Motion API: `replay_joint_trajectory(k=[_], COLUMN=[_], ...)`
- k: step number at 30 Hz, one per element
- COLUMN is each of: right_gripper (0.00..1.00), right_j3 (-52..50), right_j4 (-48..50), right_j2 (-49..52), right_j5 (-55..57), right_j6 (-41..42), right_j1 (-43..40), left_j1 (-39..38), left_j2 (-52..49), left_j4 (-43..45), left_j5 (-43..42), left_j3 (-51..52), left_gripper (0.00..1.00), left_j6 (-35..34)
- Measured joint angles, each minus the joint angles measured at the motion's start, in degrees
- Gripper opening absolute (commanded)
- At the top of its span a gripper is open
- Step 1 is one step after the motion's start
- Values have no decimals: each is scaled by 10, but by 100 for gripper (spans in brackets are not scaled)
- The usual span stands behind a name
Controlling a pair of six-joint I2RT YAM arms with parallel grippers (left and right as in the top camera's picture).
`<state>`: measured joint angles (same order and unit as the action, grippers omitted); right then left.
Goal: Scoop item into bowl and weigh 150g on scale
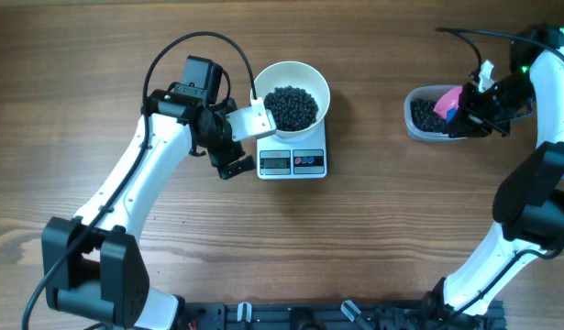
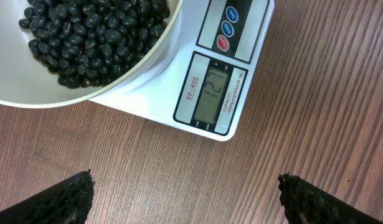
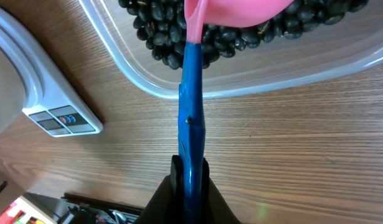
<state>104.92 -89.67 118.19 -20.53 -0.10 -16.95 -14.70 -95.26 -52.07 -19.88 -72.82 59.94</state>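
The bowl (image 1: 304,73) of beans (image 1: 292,107) sits on the scale (image 1: 293,163), so every scoop registers. The left hand (image 2: 191,202) hangs wide open beside it, its camera facing the display, whose digits look short of target, though faint. The right hand (image 3: 190,180) clamps the scoop (image 3: 191,112), dipped in the tub (image 3: 291,68), likely for more.

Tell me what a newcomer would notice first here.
A glossy white bowl, heaped with black beans, sits on the small white scale mid-table. At the far right, the right tool grips a pink scoop by its blue handle at a clear tub of more beans. The left tool hangs open beside the scale.
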Motion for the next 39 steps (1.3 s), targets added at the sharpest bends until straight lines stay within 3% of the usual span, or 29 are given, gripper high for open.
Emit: replay_joint_trajectory(k=[7, 39], right_gripper=[4, 4], right_j3=[-47, -16], right_j4=[49, 113], right_j2=[0, -7], right_j5=[-5, -36], right_j6=[-2, 28], right_j1=[-3, -34], left_j1=[0, 0], left_j2=[0, 0], left_j4=[0, 0], left_j5=[0, 0], left_j3=[0, 0], left_gripper=[100, 100], left_j6=[0, 0])
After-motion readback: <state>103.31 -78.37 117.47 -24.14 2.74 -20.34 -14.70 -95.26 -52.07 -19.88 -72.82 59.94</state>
